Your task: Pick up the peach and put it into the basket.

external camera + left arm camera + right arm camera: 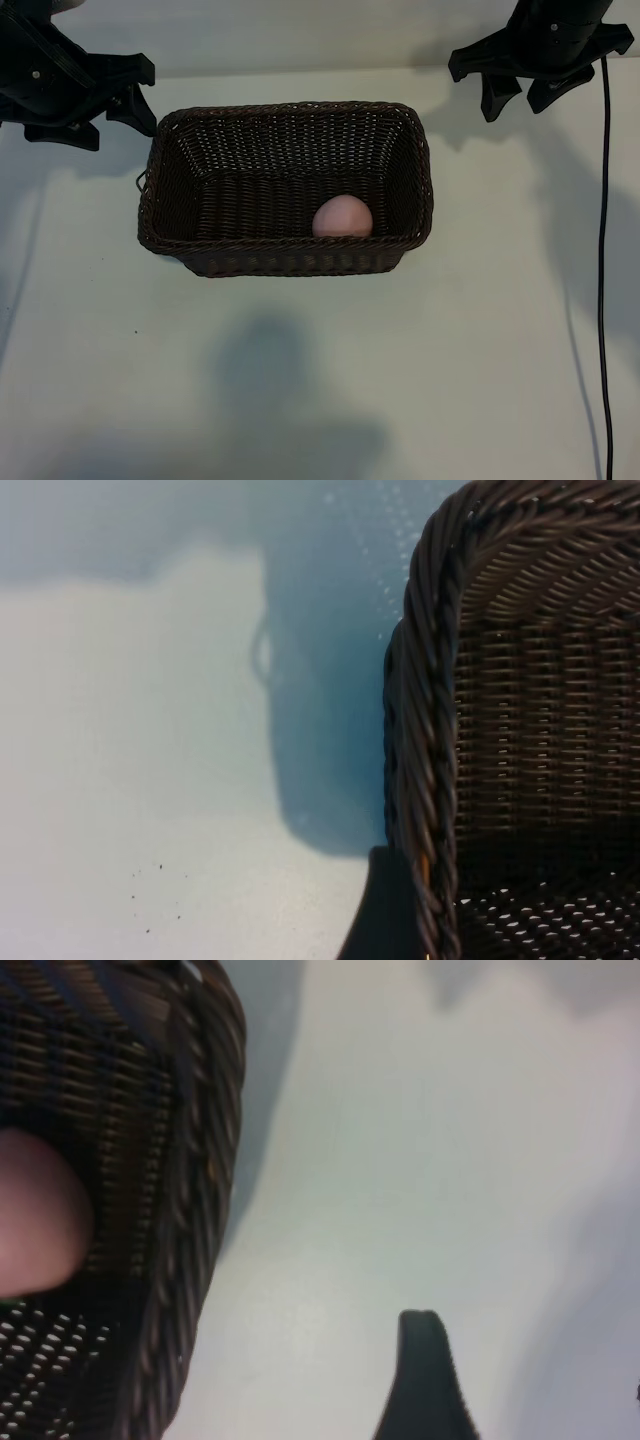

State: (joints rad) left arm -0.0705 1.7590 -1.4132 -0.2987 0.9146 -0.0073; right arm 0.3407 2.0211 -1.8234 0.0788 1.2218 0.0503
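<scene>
White table (pixel 480 350) seen from above. Dark-brown woven wicker basket (pixel 285 185) set between the two grippers, clear of both. Left gripper (pixel 112 118) held off the basket's far left corner, jaws spread wide, nothing gripped; one fingertip (pixel 385 910) seen just beside the braided rim (pixel 425 730). Right gripper (pixel 528 98) held off the far right corner, jaws parted, nothing gripped. Black cable (pixel 603 250) trailed down the table below it. Peach (pixel 342 217) lodged inside the basket against the near wall, well apart from both grippers, nearer the right one.
</scene>
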